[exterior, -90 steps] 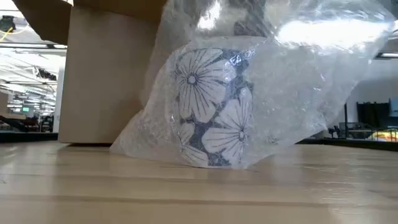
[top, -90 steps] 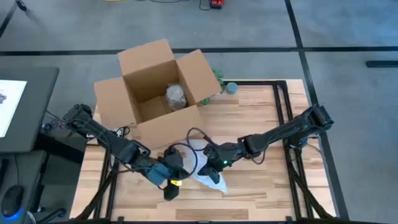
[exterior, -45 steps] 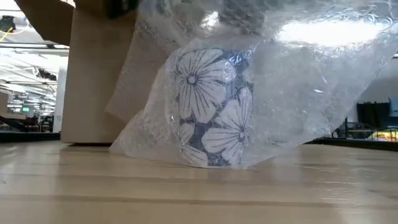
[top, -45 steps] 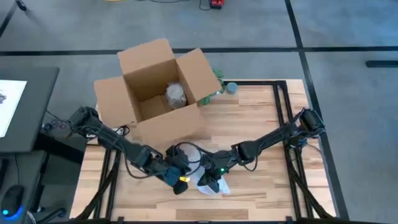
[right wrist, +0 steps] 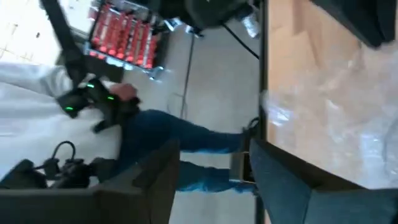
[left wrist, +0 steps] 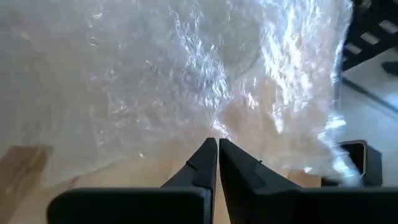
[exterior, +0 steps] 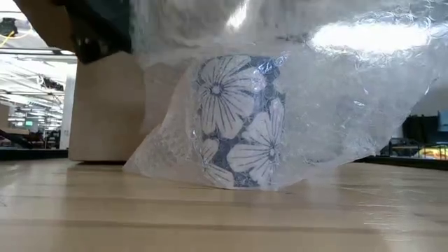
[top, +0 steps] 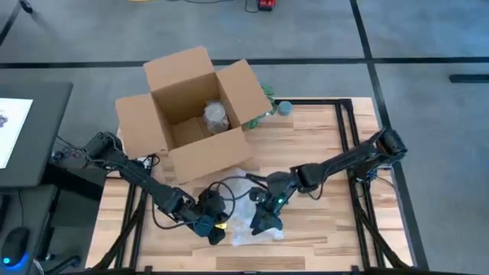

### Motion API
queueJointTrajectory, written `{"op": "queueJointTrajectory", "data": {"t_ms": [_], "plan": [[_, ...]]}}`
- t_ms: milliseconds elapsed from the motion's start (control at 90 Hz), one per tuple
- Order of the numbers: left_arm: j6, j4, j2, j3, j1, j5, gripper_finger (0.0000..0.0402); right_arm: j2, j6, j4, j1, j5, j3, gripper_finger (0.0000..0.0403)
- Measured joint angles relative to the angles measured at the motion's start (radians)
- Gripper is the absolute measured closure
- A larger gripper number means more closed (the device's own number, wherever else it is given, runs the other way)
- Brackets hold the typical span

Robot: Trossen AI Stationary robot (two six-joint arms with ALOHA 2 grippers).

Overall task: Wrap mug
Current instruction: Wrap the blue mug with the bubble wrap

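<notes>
- The mug (exterior: 238, 119), white flowers on dark blue, stands upright on the table (top: 321, 145) near its front edge, just in front of the box (top: 191, 107). Bubble wrap (exterior: 336, 98) is draped over it like a tent, loose and flared at the bottom.
- The left gripper (left wrist: 217, 152) has its fingers pressed together, and from the wrist view I'd say they're pinching the edge of the wrap. In the high view it sits just left of the mug, well above the table.
- The right gripper (top: 263, 221) is over the wrap on the mug's right side. Its fingers look spread in the wrist view, with nothing between them, just wrap off to one side.
- My read: this is the fold-over step, pulling the sheet around the mug so it closes up.
- To do it well, I'd keep the pinched edge taut and bring it low around the mug's side, not up, or the mug could tip or slide.
- The free gripper should probably press the wrap against the mug to pin it while the other pulls.
- Wrap is slippery and springy, so a loose fold will likely pop open. Tuck the flared skirt under or around snugly.
- The box stands open, flaps splayed out, and one already wrapped bundle (top: 216, 117) lies inside near the back right corner. Can't tell what's in it.
- Plenty of floor space left in the box beside that bundle.
</notes>
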Motion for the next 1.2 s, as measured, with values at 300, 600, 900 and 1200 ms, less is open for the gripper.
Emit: {"op": "queueJointTrajectory", "data": {"t_ms": [300, 600, 900, 1200], "plan": [[-0.053, 0.046, 0.0, -0.084, -0.009, -0.004, 0.0402, 0.01, -0.116, -0.487, -0.003, 0.325, 0.217, 0.0308], [-0.137, 0.012, 0.0, -0.086, -0.06, 0.002, 0.0402, 0.179, -0.155, -0.798, -0.004, 0.382, 0.411, 0.0396], [-0.232, 0.006, -0.09, -0.086, -0.132, 0.008, 0.0402, 0.347, -0.165, -0.907, -0.003, 0.381, 0.488, 0.0402], [-0.195, 0.0, -0.205, -0.085, -0.151, -0.038, 0.0402, 0.462, -0.189, -0.934, -0.003, 0.382, 0.511, 0.0402]]}}
